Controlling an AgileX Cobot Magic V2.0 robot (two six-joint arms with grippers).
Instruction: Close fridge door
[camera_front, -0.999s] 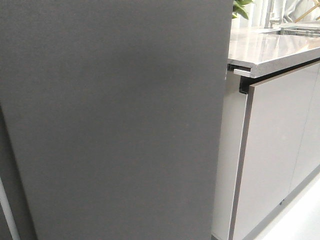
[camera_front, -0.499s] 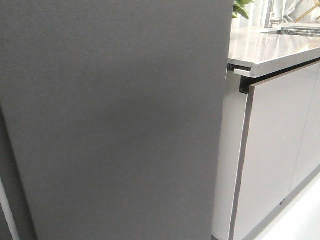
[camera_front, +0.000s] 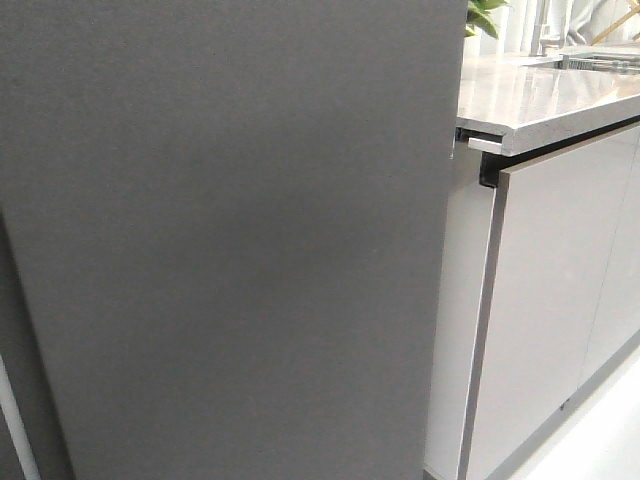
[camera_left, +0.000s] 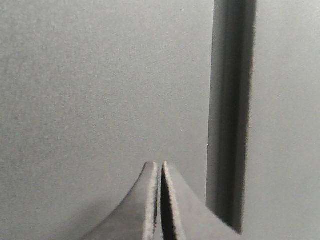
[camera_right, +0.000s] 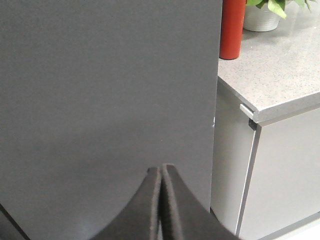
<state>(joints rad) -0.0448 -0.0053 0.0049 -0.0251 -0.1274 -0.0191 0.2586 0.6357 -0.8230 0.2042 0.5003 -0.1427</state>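
We're in a kitchen: a speckled grey counter (camera_front: 540, 95) tops pale cabinet fronts (camera_front: 545, 300) on the right, and the fridge door (camera_front: 230, 240) stands upright, tall and dark, filling the left. Only the right wrist view catches a red bottle (camera_right: 232, 27) on that counter; a potted plant's leaves show in the front view too. The left gripper (camera_left: 160, 167) and right gripper (camera_right: 161, 171) both have fingers pressed together, empty, close against the door.

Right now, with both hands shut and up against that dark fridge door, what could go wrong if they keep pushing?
1. The left hand and right hand present only narrow shut tips to the smooth, matte fridge door, so they might skid sideways.
2. The door's right edge runs close beside the cabinet and countertop; a slipping right hand might hit them.
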